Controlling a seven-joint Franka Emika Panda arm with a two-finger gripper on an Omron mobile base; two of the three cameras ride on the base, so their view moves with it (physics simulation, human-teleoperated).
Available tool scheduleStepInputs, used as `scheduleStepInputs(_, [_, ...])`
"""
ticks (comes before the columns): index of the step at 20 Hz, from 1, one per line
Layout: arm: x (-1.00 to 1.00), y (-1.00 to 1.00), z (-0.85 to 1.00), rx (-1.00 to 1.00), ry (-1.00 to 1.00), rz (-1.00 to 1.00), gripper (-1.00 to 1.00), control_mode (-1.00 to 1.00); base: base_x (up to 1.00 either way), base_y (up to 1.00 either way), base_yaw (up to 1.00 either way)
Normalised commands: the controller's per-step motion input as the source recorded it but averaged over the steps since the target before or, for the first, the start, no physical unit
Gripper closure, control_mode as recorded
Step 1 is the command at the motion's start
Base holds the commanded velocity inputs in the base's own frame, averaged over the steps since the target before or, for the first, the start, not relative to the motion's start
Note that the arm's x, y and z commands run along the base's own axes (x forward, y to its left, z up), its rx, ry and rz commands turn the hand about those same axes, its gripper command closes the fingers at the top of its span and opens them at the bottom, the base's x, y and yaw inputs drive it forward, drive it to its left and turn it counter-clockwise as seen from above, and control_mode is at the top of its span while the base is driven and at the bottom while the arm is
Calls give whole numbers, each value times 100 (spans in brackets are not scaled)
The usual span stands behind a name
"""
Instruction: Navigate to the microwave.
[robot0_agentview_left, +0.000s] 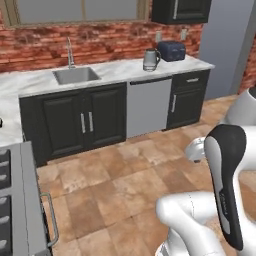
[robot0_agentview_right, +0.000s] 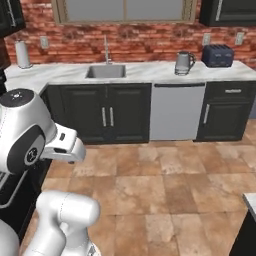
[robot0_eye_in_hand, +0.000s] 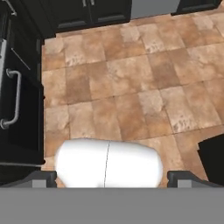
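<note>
**Arm folded over the tiled floor, facing the sink wall**

The microwave cannot be made out from any of these angles, so I cannot tell where it is standing. The claw (robot0_eye_in_hand: 112, 177) is pointing down at the floor (robot0_eye_in_hand: 131, 92), its two dark tips sitting wide apart at the bottom corners of the hand view, gripping nothing and touching nothing.

Ahead, a marble bench (robot0_agentview_right: 150, 72) is running along a red brick wall (robot0_agentview_left: 115, 42). A sink (robot0_agentview_right: 105, 72) with a faucet (robot0_agentview_right: 106, 50) is set into it, and a kettle (robot0_agentview_right: 183, 63) is standing just beside a dark toaster (robot0_agentview_right: 218, 55). A paper towel roll (robot0_agentview_right: 22, 54) is standing at the far left end. Dark cabinets (robot0_agentview_right: 107, 117) are flanking a silver dishwasher (robot0_agentview_right: 177, 111). A stove (robot0_agentview_left: 17, 200) is sitting at the left edge.
</note>
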Motion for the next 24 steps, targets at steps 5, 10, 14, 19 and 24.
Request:
scheduleStepInputs(5, [0,0,0,0,0,0,-100,100,32,-1,-29])
scheduleStepInputs(10, [0,0,0,0,0,0,-100,100,0,0,-94])
scheduleStepInputs(14, [0,0,0,0,0,0,-100,100,0,0,-100])
scheduleStepInputs(19, [0,0,0,0,0,0,-100,100,0,0,-98])
scheduleStepInputs(24, [0,0,0,0,0,0,-100,100,6,48,-73])
